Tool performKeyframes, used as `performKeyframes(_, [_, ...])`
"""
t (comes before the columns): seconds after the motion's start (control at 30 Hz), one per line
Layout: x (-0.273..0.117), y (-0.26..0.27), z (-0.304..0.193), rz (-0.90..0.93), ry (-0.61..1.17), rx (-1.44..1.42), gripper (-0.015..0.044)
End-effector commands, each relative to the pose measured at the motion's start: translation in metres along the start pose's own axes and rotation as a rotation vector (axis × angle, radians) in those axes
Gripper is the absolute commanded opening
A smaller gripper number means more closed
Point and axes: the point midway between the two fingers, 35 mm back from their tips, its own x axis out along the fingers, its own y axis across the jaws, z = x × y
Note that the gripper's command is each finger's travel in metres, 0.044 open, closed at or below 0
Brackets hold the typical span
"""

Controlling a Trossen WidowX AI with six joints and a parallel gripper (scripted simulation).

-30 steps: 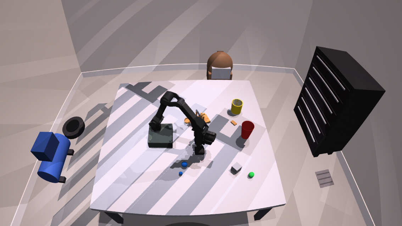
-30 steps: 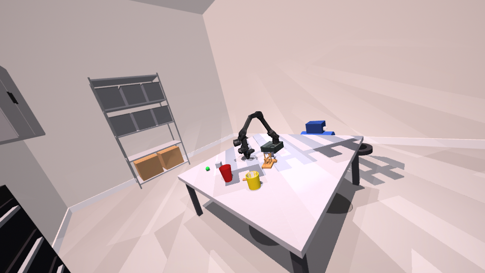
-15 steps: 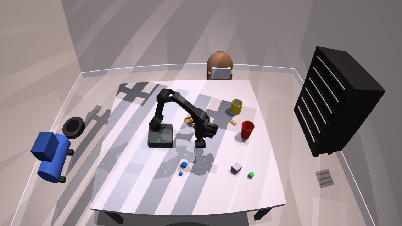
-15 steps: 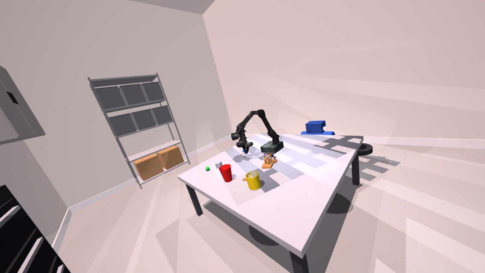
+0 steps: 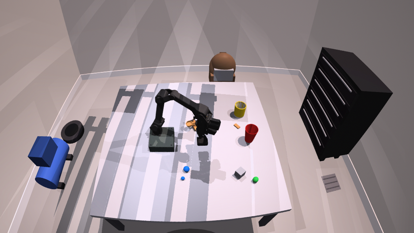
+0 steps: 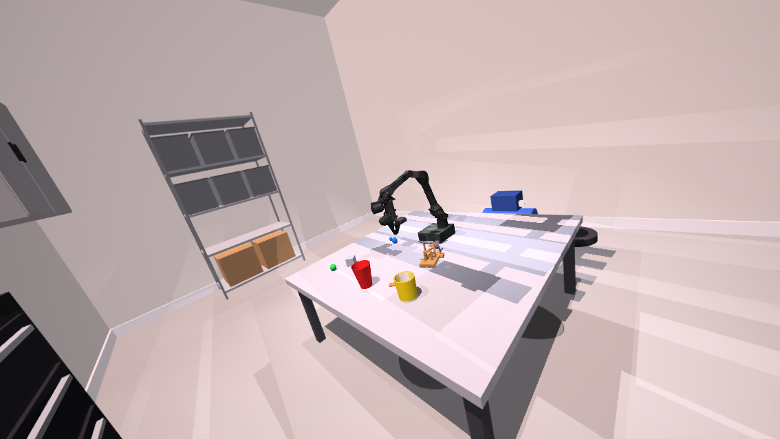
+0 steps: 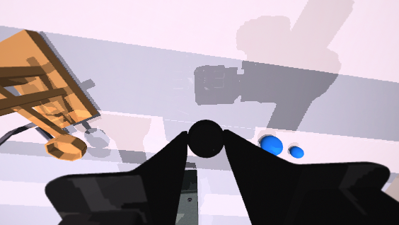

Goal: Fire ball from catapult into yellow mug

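Note:
My gripper is shut on a black ball, pinched between its fingertips and held above the table. The ball cannot be made out in the top and exterior views. The orange catapult stands on the table, at the left of the wrist view; its round cup is nearer the gripper than its base. In the top view the arm hides part of the catapult. The yellow mug stands upright, beyond the catapult from the arm's base.
A red cup stands near the mug, with a small orange block between them. Two blue balls, one smaller, a grey cube and a green ball lie on the table.

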Motion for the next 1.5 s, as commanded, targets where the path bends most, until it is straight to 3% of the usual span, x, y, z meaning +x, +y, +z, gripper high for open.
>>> performKeyframes(0.0, [0.001,0.023,0.003,0.009,0.017,-0.028,0.0000])
performKeyframes(0.83, [0.024,0.157,-0.017,0.021,0.202,-0.211,0.0000])
performKeyframes(1.47, [0.036,0.226,-0.059,-0.049,0.329,-0.338,0.0000])
